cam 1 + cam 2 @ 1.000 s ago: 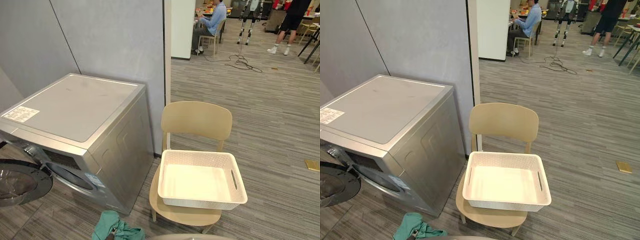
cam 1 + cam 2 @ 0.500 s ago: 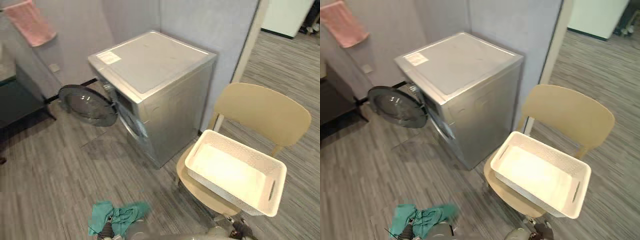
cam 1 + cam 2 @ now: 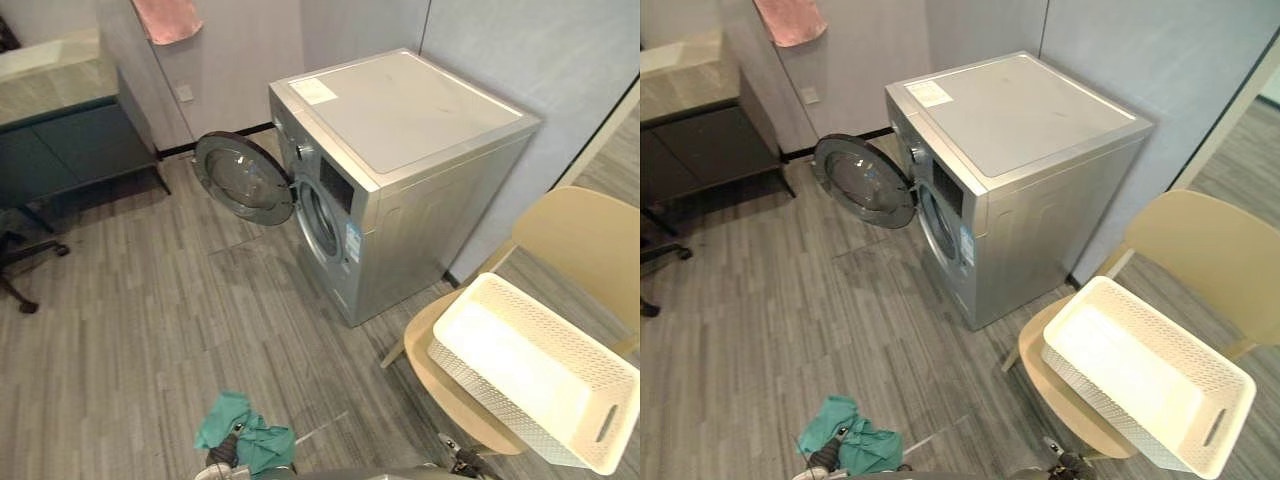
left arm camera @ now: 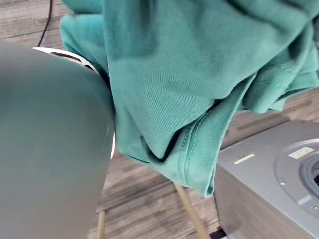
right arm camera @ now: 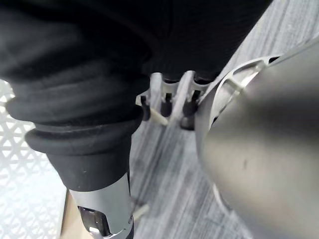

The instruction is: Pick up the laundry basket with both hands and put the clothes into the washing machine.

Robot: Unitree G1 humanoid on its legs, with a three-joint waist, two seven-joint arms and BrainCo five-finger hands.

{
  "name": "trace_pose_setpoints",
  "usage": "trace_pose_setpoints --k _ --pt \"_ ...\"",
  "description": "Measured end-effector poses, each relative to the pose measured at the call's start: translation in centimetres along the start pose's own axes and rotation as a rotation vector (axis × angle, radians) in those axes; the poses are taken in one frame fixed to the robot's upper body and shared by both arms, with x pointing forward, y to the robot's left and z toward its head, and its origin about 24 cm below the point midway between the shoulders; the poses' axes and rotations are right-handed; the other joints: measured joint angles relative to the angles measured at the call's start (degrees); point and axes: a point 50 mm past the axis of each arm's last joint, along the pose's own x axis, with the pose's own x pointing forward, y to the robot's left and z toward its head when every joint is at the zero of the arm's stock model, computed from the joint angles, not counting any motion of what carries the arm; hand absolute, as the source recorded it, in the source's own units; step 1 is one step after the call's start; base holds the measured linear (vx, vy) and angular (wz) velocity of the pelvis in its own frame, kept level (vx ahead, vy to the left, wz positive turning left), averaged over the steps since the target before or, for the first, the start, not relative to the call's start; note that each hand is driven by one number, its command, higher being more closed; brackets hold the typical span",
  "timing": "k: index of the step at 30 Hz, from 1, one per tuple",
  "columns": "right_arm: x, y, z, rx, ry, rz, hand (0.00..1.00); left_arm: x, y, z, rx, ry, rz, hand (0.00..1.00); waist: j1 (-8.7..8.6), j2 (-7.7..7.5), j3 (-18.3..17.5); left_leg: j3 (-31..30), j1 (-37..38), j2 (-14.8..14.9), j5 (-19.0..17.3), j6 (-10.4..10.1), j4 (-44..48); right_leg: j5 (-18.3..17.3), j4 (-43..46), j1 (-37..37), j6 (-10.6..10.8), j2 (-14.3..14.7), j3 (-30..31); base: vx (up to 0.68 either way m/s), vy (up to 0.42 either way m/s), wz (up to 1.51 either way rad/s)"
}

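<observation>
The bunched teal-green cloth (image 3: 245,440) lay over the left hand (image 3: 224,457) at the head views' bottom edge, so its hold could not be read. The right hand (image 3: 1065,466) was cut by that same edge and, up close, sat mostly behind its dark ribbed cover (image 5: 75,99). The beige wooden chair (image 3: 1210,250) ran off the right edge, the pink hanging towel (image 3: 790,20) off the top. Inside the silver front-loading washing machine (image 3: 1020,130), the drum was too dark to read.

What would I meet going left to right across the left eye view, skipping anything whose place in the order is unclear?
dark cabinet → pink towel → open round door → washing machine → white laundry basket
</observation>
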Motion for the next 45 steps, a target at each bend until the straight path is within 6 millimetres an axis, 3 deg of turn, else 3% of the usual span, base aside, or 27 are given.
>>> trace_pose_setpoints --k 1,2,3,5,7,9,10,12,14,15,16,17,19,22,26,27,28,29,30,31,34,36,37,39,41,43,45 --pt "0.0 -0.2 0.1 0.006 -0.006 0.008 0.0 0.1 -0.1 0.3 0.023 -0.01 -0.012 1.0 -0.15 1.12 0.55 -2.17 1.02 0.75 -0.17 0.33 0.36 -0.62 5.47 -2.75 -0.57 2.21 10.46 0.04 0.064 0.91" --pt "-0.1 0.0 -0.1 0.016 -0.004 0.017 0.0 0.1 -0.2 0.5 0.026 -0.015 -0.016 1.0 0.01 0.96 0.5 -3.36 1.04 1.79 -0.3 0.45 0.68 -3.79 7.41 -3.58 2.24 4.91 15.35 0.04 -0.075 0.77" --pt "-0.3 1.4 -1.1 0.047 0.023 0.055 0.0 0.3 0.8 1.0 0.046 -0.025 0.004 1.0 -0.11 -0.06 0.5 -5.31 0.49 3.01 -0.31 0.41 0.86 -9.31 10.06 -5.27 4.45 10.95 20.08 0.03 -0.195 0.75" --pt "-0.8 2.9 -2.8 0.087 0.074 0.097 0.0 0.6 2.0 1.8 0.041 -0.043 0.032 1.0 -0.01 -4.15 1.5 -7.33 0.21 2.4 -0.51 0.03 0.4 -14.41 7.27 -6.93 5.55 17.35 21.39 0.02 -0.228 0.8" --pt "-1.2 2.6 -4.4 0.198 0.118 0.065 0.0 1.0 1.8 2.9 0.007 -0.051 0.036 1.0 -0.18 -6.74 1.39 -6.05 -2.68 0.57 -1.58 0.57 7.69 -18.23 1.38 -5.4 7.67 17.39 17.74 0.09 -0.156 0.7" --pt "-1.2 0.7 -4.6 0.254 0.11 0.014 0.0 0.9 0.1 3.1 -0.021 -0.056 0.001 1.0 -1.67 -4.5 2.53 -4.62 -2.68 0.03 -7.77 3.17 15.62 -17.8 6.17 -3.21 8.42 17.36 15.9 0.26 -0.056 0.77" --pt "-1.2 -0.1 -4.5 0.282 0.102 -0.003 0.0 0.9 -0.9 3.2 -0.039 -0.057 -0.019 1.0 -2.27 -2.06 2.4 -8.6 -1.62 1.13 -10.6 -0.02 13.76 -18.97 15.49 -8.19 6.38 18.97 18.89 0.19 -0.08 0.85" --pt "-1.8 -0.7 -6.2 0.3 0.149 -0.028 0.0 0.9 -1.1 3.7 -0.041 -0.066 -0.025 1.0 -3.29 -4.05 0.27 -11.35 -1.41 0.23 -11.15 -0.94 13.54 -19.84 6.48 -7.13 4.9 20.69 21.93 0.19 -0.148 0.83" --pt "-1.7 -1.2 -5.7 0.302 0.127 -0.036 0.0 0.5 -2.8 3.2 -0.068 -0.062 -0.064 1.0 -2.21 -1.38 -0.83 -12.72 -6.36 2.86 -14.85 -3.02 29.24 -20.28 4.47 -5.3 4.12 23.12 19.84 0.37 -0.087 0.34" --pt "-1.4 -0.9 -4.8 0.285 0.099 -0.02 0.0 0.3 -3.2 3.1 -0.079 -0.063 -0.075 1.0 -2.08 0.21 -0.66 -13.57 -9.9 3.82 -14.69 -4.05 37.29 -20.8 4.24 -3.84 3.83 24.33 19.2 0.34 -0.017 0.05" --pt "-1.3 -0.6 -4.1 0.265 0.077 -0.006 0.0 0.2 -3.6 3.1 -0.089 -0.067 -0.088 1.0 -1.99 1.03 -0.55 -15.52 -12.94 4.09 -12.22 -7.54 44.52 -21.17 3.77 -2.43 3.77 25.26 18.89 0.31 0.01 -0.01" --pt "-1.1 -0.5 -3.3 0.26 0.052 -0.002 0.0 0.1 -3.8 3.6 -0.095 -0.092 -0.096 1.0 -1.45 1.42 -0.3 -16.64 -15.53 4.12 -6.87 -9.7 52.33 -21.27 2.82 0.1 3.69 26.02 19.31 0.31 0.02 -0.12" --pt "-1.0 0.8 -2.7 0.246 0.038 0.032 0.0 0.1 -3.5 3.9 -0.096 -0.108 -0.089 1.0 0.21 0.32 0.16 -15.0 -18.06 4.36 2.61 -9.53 60.52 -20.68 -0.98 5.01 3.27 25.71 21.22 0.21 0.046 -0.44" --pt "-0.7 2.9 -0.8 0.209 -0.007 0.093 0.0 0.2 -3.0 3.9 -0.092 -0.125 -0.076 1.0 0.81 0.82 0.31 -9.4 -22.41 6.87 -5.17 -0.85 60.74 -20.0 -5.29 9.3 3.96 24.27 25.73 0.21 0.115 -0.62" --pt "-0.7 5.1 0.3 0.193 -0.031 0.14 0.0 0.4 -1.7 3.9 -0.085 -0.129 -0.03 1.0 1.77 0.11 0.46 -12.44 -23.15 8.24 -6.83 0.05 33.51 -19.34 -8.35 9.58 5.48 19.68 32.19 0.3 0.387 -0.98" --pt "-0.7 5.0 0.1 0.176 -0.034 0.138 0.0 0.5 -1.2 3.7 -0.096 -0.118 -0.011 1.0 1.75 0.16 0.44 -15.7 -22.15 9.69 -6.56 0.28 20.95 -19.78 -10.11 10.29 7.71 18.02 33.75 0.23 0.414 -0.62" --pt "-0.7 4.7 0.0 0.165 -0.033 0.131 0.0 0.5 -1.1 3.5 -0.096 -0.108 -0.007 1.0 1.74 0.21 0.4 -16.8 -22.16 10.02 -6.67 0.46 18.96 -20.42 -10.65 10.72 8.78 17.34 34.26 0.29 0.574 -0.57" --pt "-0.7 3.7 -0.6 0.136 -0.018 0.105 0.0 0.6 -0.7 3.5 -0.088 -0.104 0.002 1.0 1.66 0.59 0.0 -16.35 -23.16 9.0 -4.47 -2.6 21.42 -22.15 -11.17 12.37 10.94 15.22 35.01 0.32 0.61 -0.3" --pt "-0.7 3.1 -1.7 0.125 0.023 0.085 0.0 0.6 -0.2 3.4 -0.08 -0.099 0.012 1.0 1.56 -0.53 -0.58 -14.71 -24.13 7.29 -4.1 -3.31 24.96 -22.16 -11.08 12.95 10.32 12.88 36.53 0.43 0.715 -0.27" --pt "-0.9 2.5 -3.0 0.12 0.061 0.07 0.0 0.7 0.6 3.0 -0.079 -0.083 0.042 1.0 1.39 -2.98 -2.0 -12.32 -24.41 6.35 -4.23 -3.96 27.2 -19.31 -10.19 12.76 8.44 10.91 38.77 0.39 0.561 -0.14" --pt "-1.2 1.5 -4.5 0.146 0.112 0.037 0.0 0.8 1.2 2.7 -0.056 -0.064 0.061 1.0 1.48 -4.29 -3.26 -9.13 -22.93 3.35 -4.99 -2.19 27.98 -8.0 -5.27 9.24 10.4 8.46 41.34 0.38 0.552 -0.11" --pt "-1.3 1.4 -4.7 0.164 0.119 0.045 0.0 0.8 1.2 2.4 -0.015 -0.056 0.055 1.0 1.49 -4.3 -3.32 -6.13 -19.38 2.04 -5.92 0.1 26.15 1.2 3.42 3.94 7.88 7.45 41.89 0.27 0.37 -0.35" --pt "-1.3 1.4 -4.6 0.166 0.116 0.05 0.0 0.8 1.1 2.5 0.003 -0.057 0.048 1.0 1.45 -4.18 -3.24 -5.07 -18.19 1.82 -6.13 1.03 25.45 2.21 7.36 1.79 6.47 7.39 41.88 0.18 0.281 -0.51" --pt "-1.2 1.3 -4.5 0.169 0.109 0.053 0.0 0.8 0.9 2.7 0.047 -0.063 0.033 1.0 1.32 -3.98 -3.08 -1.09 -13.03 1.46 -6.28 2.19 22.04 -2.63 21.6 -6.4 4.1 8.05 38.07 0.2 0.354 -0.72" --pt "-1.2 1.1 -4.3 0.186 0.1 0.047 0.0 0.8 0.5 2.7 0.055 -0.064 0.024 1.0 0.01 -3.66 -2.85 3.09 -5.99 0.88 -6.54 3.71 16.2 -9.74 29.26 -11.9 5.37 9.99 28.9 0.16 0.227 -0.91" --pt "-1.2 1.1 -4.1 0.191 0.083 0.051 0.0 0.8 0.4 3.0 0.054 -0.069 0.019 1.0 0.04 -3.25 -2.62 5.91 -3.08 1.03 -7.55 4.31 13.54 -14.06 29.53 -14.93 7.24 14.49 25.8 0.08 0.043 -0.92" --pt "-1.3 1.0 -4.2 0.196 0.084 0.05 0.0 0.9 -0.6 3.6 0.043 -0.085 -0.002 1.0 -1.12 -3.15 -2.52 8.48 -0.69 0.85 -7.56 4.3 10.86 -15.45 19.92 -15.25 7.27 18.83 20.48 0.12 -0.045 -0.47"
